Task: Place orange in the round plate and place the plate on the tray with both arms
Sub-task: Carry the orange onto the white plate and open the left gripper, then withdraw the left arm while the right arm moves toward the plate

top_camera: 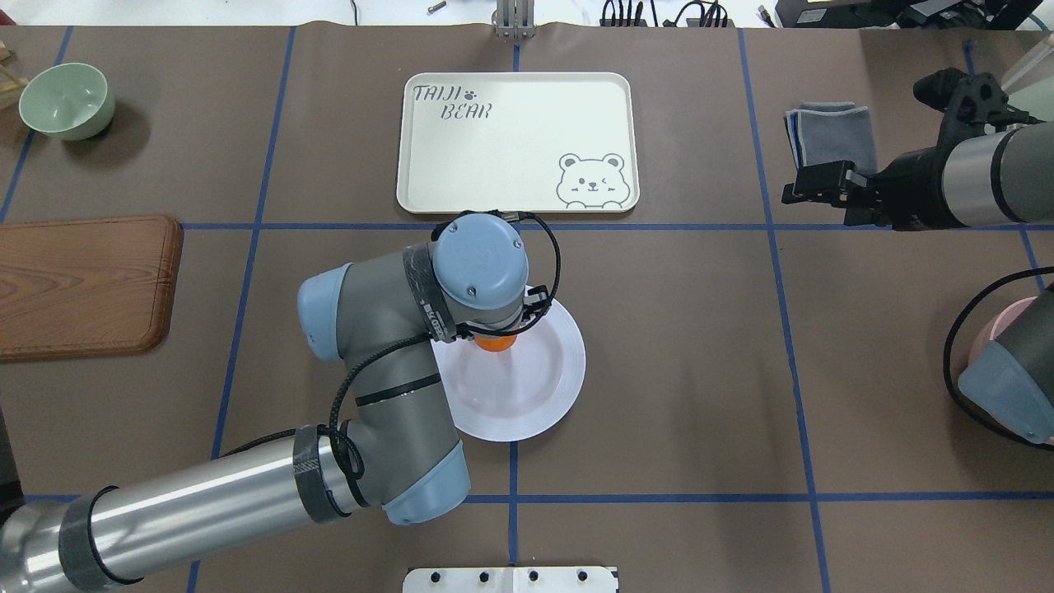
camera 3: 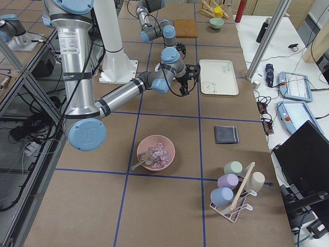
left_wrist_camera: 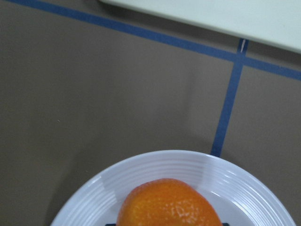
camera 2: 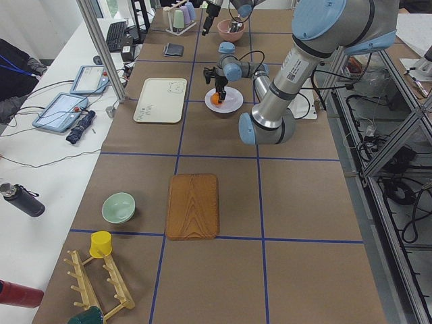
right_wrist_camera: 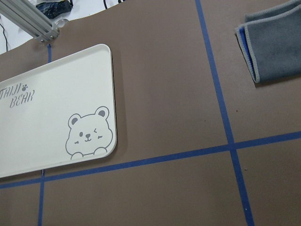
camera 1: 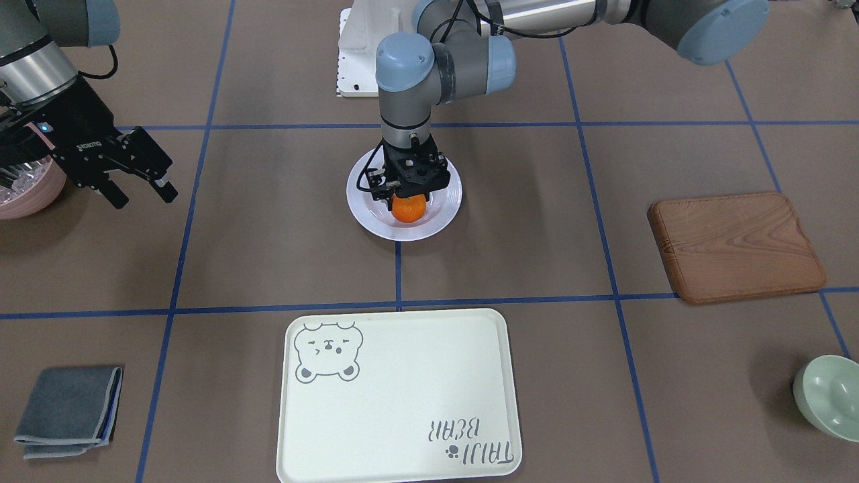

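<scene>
The orange (camera 1: 409,209) sits low over the sunken centre of the round white plate (camera 1: 371,216), in the middle of the table. My left gripper (camera 1: 409,200) comes straight down on it, its fingers (camera 1: 388,199) pressed against both sides of the fruit. In the left wrist view the orange (left_wrist_camera: 168,203) fills the bottom edge above the plate's ridged rim (left_wrist_camera: 155,162). The cream tray (camera 1: 402,396) lies bare just beyond the plate. My right gripper (camera 1: 144,196) hovers open far off to the side with nothing between its fingers.
A brown wooden board (camera 1: 735,245) and a pale green bowl (camera 1: 829,397) lie on my left side. A folded grey cloth (camera 1: 67,409) and a pink bowl (camera 1: 23,194) are on my right side. The white pedestal base (camera 1: 356,60) stands behind the plate.
</scene>
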Tool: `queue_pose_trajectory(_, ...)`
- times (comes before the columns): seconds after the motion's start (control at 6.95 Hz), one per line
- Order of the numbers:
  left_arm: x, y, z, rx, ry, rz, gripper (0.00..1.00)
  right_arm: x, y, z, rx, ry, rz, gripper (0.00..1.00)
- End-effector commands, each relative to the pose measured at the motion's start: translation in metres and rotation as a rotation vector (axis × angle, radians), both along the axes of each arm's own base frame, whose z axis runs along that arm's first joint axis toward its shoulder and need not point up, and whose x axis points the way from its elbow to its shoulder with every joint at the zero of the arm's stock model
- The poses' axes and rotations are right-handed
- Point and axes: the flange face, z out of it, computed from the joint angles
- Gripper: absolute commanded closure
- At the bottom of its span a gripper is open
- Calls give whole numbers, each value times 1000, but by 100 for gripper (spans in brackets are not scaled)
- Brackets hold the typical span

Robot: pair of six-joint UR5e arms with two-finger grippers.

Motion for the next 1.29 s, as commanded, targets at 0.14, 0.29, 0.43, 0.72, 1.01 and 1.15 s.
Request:
queue_pose_trajectory(0.14,6,11,-1,12,9,17,2,-1,1,-1,1,-1,-2,0)
queue_pose_trajectory(0.29,5,10,2,11,4,14,1,-2,1,-1,2,-2,-5,0)
queue_pose_trajectory(0.43,-4,13,-12,25,33,14,1,-6,3,-2,-4,-5,-9,0)
queue_pose_trajectory(0.72,-82,-15,-41,100,66,10,1,-33,6,-37,-110,-118,59,2)
queue_pose_trajectory(1.01,-216,-84,16,139,6,116,1,-80,25,-68,-269,-242,132,2)
queue_pose_trajectory(1.15,-278,-116,54,206,-20,193,1,-94,49,-87,-237,-271,125,2)
